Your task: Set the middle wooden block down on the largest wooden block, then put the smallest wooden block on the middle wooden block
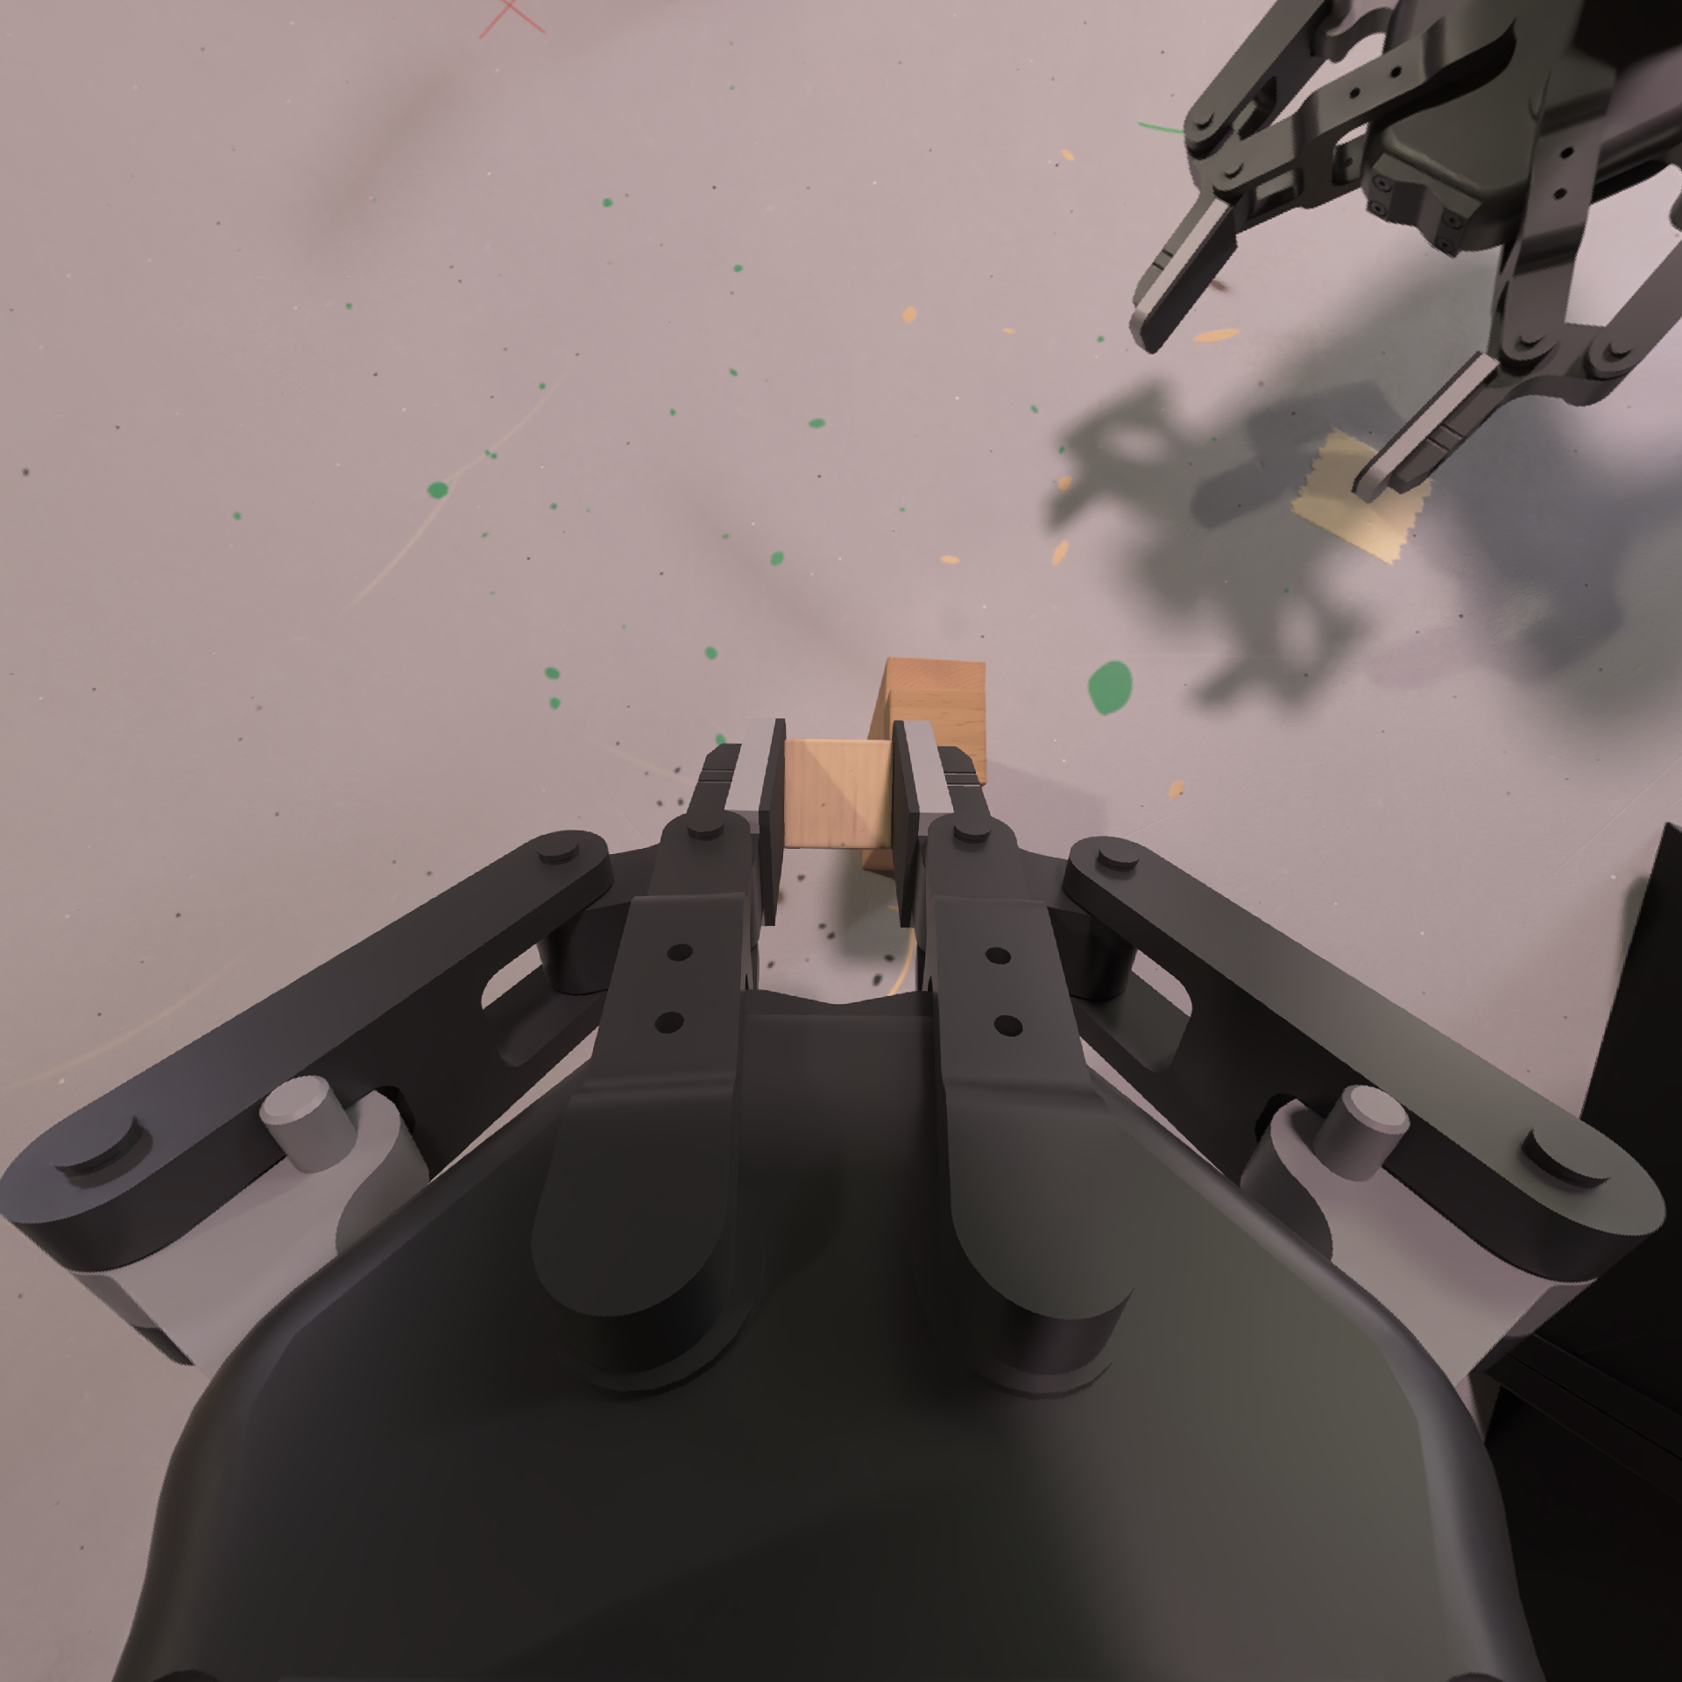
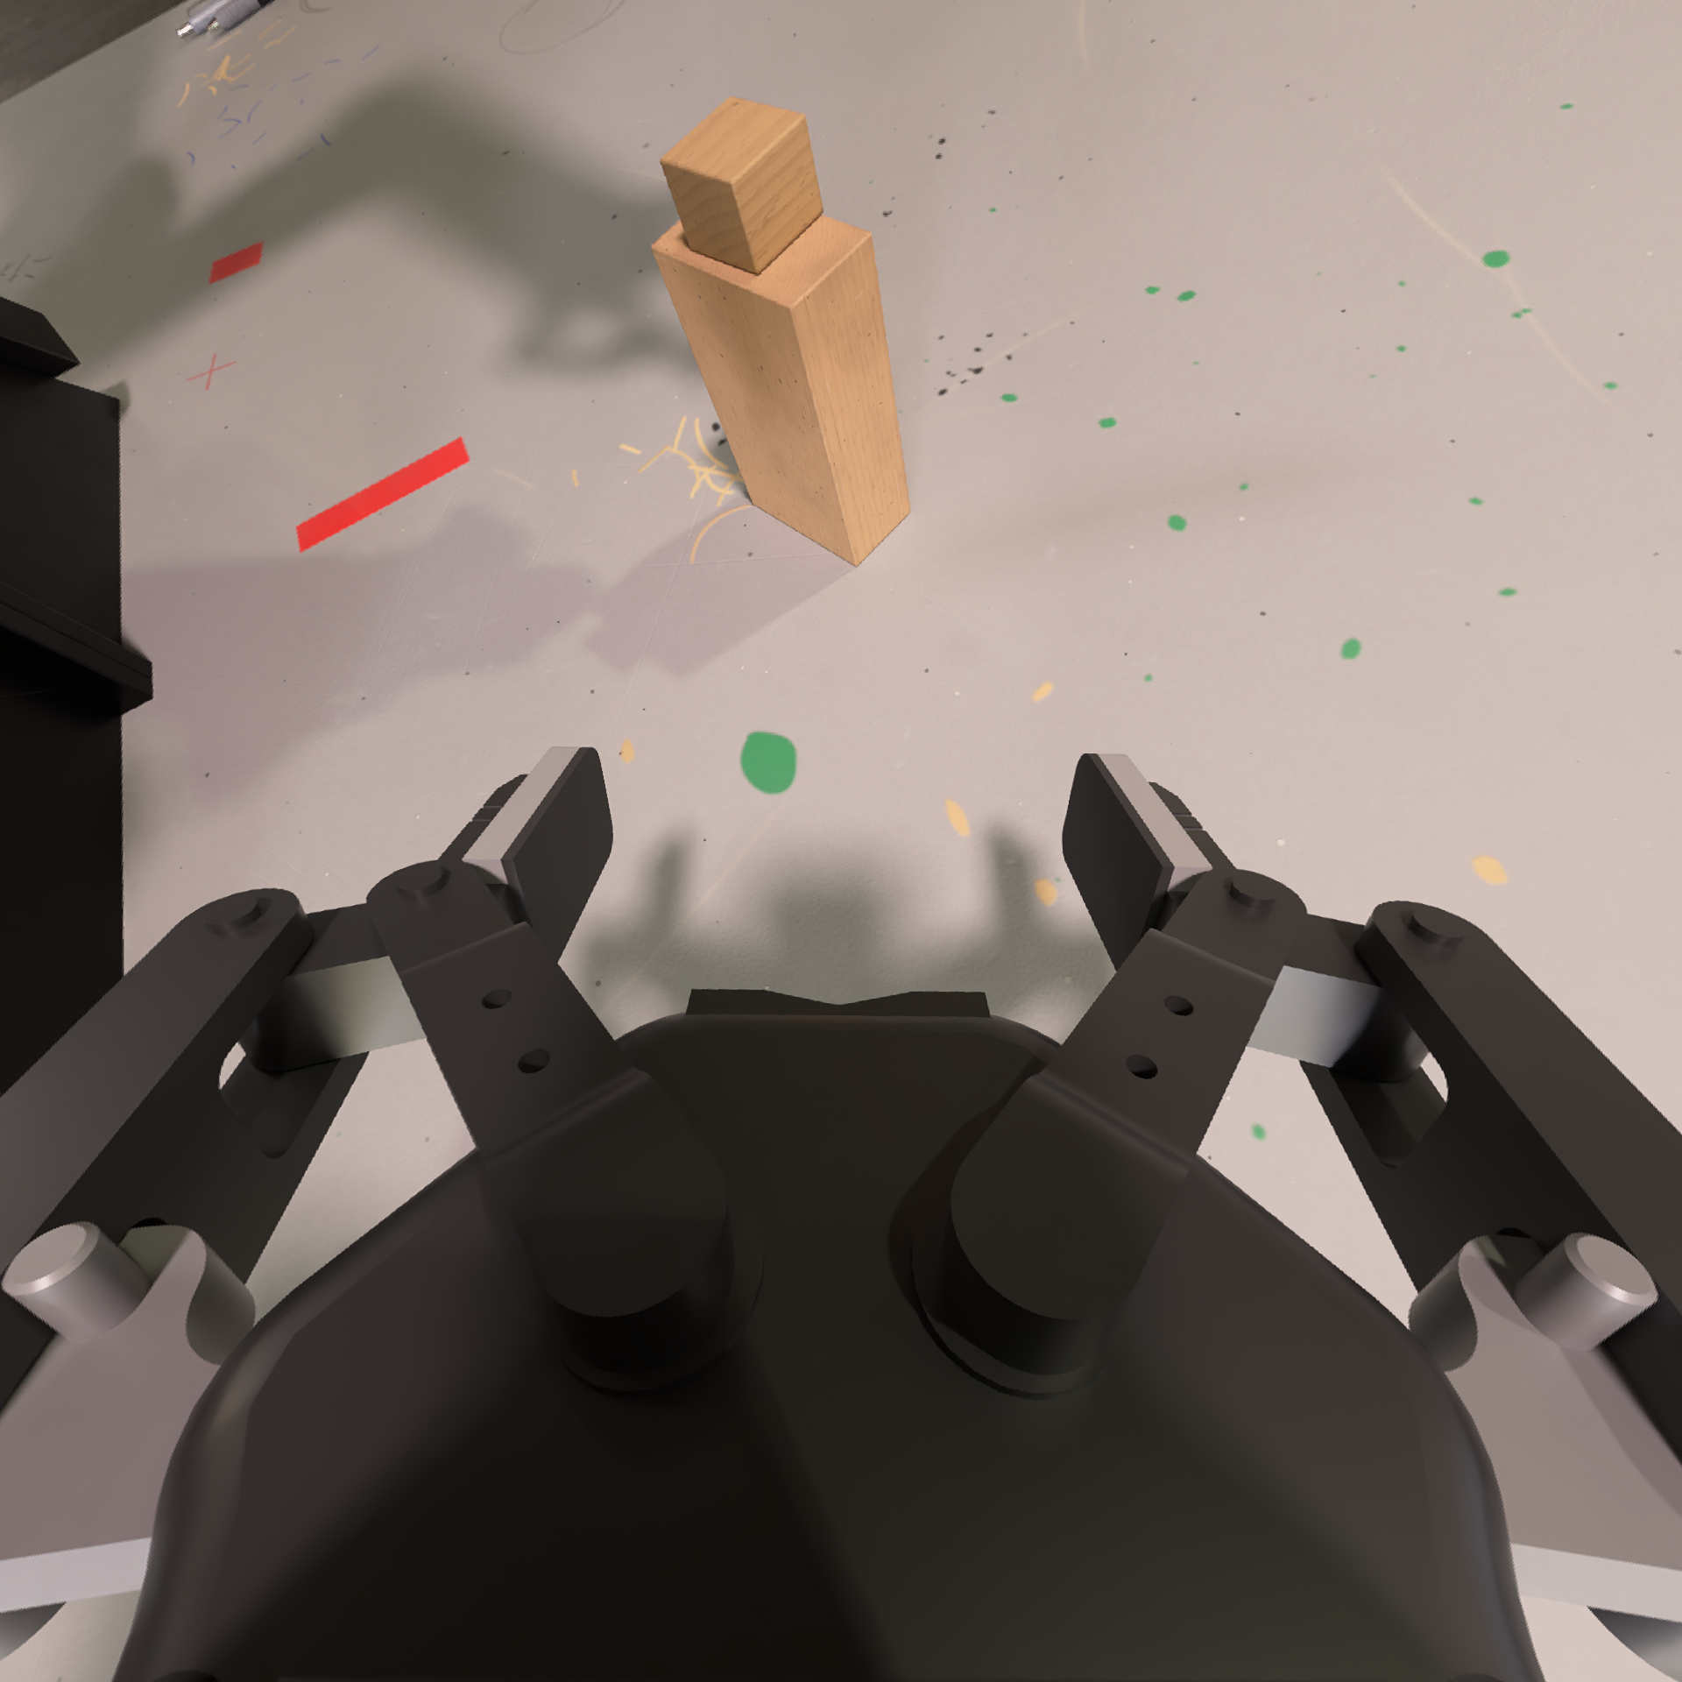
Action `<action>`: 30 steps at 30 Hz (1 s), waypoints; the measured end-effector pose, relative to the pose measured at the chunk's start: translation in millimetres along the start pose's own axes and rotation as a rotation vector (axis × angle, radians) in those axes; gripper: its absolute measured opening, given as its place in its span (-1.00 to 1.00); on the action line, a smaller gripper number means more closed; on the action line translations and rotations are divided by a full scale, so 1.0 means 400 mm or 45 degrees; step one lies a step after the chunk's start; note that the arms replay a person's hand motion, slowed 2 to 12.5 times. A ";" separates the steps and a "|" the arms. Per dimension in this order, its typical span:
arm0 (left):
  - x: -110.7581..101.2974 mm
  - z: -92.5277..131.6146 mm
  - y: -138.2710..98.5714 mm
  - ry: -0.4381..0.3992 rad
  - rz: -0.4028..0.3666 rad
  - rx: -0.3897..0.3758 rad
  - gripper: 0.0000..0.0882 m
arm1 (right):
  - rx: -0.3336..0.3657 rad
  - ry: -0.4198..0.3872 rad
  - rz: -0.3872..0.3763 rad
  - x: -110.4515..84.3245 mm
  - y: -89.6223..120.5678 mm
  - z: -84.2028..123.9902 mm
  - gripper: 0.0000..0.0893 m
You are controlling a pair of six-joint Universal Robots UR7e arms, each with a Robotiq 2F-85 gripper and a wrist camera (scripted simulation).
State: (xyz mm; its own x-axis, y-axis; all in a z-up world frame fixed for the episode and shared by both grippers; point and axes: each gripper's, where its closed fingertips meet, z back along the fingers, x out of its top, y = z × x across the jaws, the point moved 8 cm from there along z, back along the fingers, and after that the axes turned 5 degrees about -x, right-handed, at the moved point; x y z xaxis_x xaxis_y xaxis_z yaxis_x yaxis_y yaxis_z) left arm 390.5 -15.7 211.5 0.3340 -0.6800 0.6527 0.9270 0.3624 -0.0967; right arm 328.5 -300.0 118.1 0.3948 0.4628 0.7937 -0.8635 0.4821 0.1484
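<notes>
My left gripper [image 1: 835, 757] is shut on the smallest wooden block [image 1: 835, 794], a pale cube held between its pads above the table. Just behind it and to the right, partly hidden by the right finger, is a darker wooden block [image 1: 937, 705], seen from above. In the right wrist view the largest wooden block [image 2: 801, 391] stands upright as a tall post, with the middle wooden block [image 2: 742, 182] resting on its top. My right gripper [image 2: 837, 783] is open and empty, low over the table and short of the stack. It also shows in the left wrist view [image 1: 1265, 410] at the upper right.
A black box-like unit stands at the left edge of the right wrist view [image 2: 55, 637] and at the right edge of the left wrist view [image 1: 1620, 1183]. Red tape strips [image 2: 382, 491], a tan tape patch [image 1: 1361, 510] and paint spots mark the grey table [image 1: 364, 364].
</notes>
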 end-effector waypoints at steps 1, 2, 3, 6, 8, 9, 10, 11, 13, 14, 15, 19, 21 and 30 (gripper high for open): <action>0.003 -0.002 -0.004 0.003 -0.003 -0.003 -0.53 | 0.000 0.000 0.000 0.000 0.000 0.000 0.91; 0.006 -0.004 -0.009 0.005 -0.007 -0.007 -0.53 | 0.000 0.001 0.001 0.000 0.001 0.000 0.91; 0.008 -0.006 -0.013 0.007 -0.009 -0.011 -0.53 | 0.000 0.001 0.001 0.000 0.001 0.001 0.91; 0.014 -0.013 -0.023 0.012 -0.016 -0.021 -0.53 | 0.000 0.000 0.003 0.000 0.001 0.001 0.91; 0.017 -0.017 -0.029 0.014 -0.017 -0.026 -0.53 | -0.001 0.000 0.004 0.000 0.002 0.002 0.91; 0.018 -0.019 -0.032 0.016 -0.018 -0.028 -0.53 | -0.001 0.000 0.004 0.000 0.002 0.003 0.91; 0.019 -0.021 -0.035 0.017 -0.018 -0.031 -0.53 | -0.001 -0.001 0.004 0.001 0.002 0.003 0.91; 0.020 -0.024 -0.037 0.018 -0.019 -0.034 -0.53 | -0.001 -0.001 0.004 0.001 0.003 0.004 0.91; 0.021 -0.028 -0.042 0.019 -0.020 -0.040 -0.53 | 0.000 -0.003 0.005 0.001 0.003 0.005 0.90; 0.022 -0.030 -0.044 0.018 -0.021 -0.043 -0.53 | 0.000 -0.005 0.006 0.002 0.004 0.006 0.90; 0.023 -0.032 -0.046 0.017 -0.022 -0.046 -0.53 | 0.000 -0.007 0.006 0.002 0.004 0.006 0.90; 0.023 -0.040 -0.053 0.023 -0.021 -0.051 -0.53 | 0.001 -0.012 0.009 0.004 0.005 0.008 0.90; 0.023 -0.044 -0.055 0.031 -0.022 -0.050 -0.53 | 0.001 -0.012 0.010 0.004 0.006 0.009 0.90; 0.021 -0.060 -0.062 0.070 -0.022 -0.041 -0.53 | 0.007 -0.009 0.014 0.005 0.009 0.008 0.89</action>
State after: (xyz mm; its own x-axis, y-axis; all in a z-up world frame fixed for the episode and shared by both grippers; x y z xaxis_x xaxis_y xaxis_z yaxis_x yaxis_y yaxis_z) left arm 374.6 -45.6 201.5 0.3258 -0.7204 0.6122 0.9374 0.3302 -0.1103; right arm 325.2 -299.9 122.0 0.3834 0.4628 0.7993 -0.8692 0.4733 0.1429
